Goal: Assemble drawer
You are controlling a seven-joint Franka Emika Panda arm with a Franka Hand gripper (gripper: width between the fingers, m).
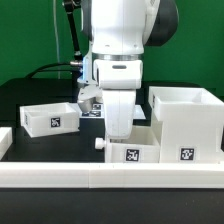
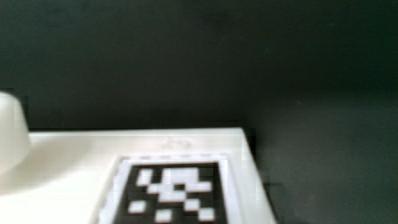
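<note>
The tall white drawer housing (image 1: 185, 122) stands at the exterior view's right, its tag facing the camera. One shallow white tray (image 1: 50, 117) lies at the left. The second tray (image 1: 140, 152) sits at the front centre against the housing, with a small knob (image 1: 99, 143) on its left end. My gripper (image 1: 118, 134) hangs straight down onto this tray's left part, and its fingertips are hidden by the hand and the tray wall. The wrist view shows a white tagged part (image 2: 169, 185) very close, with a rounded white piece (image 2: 9, 135) beside it. No fingers show there.
A long low white rail (image 1: 110, 176) runs along the table's front edge. The marker board (image 1: 92, 108) lies behind the arm, mostly hidden. The table is black, with a green backdrop behind.
</note>
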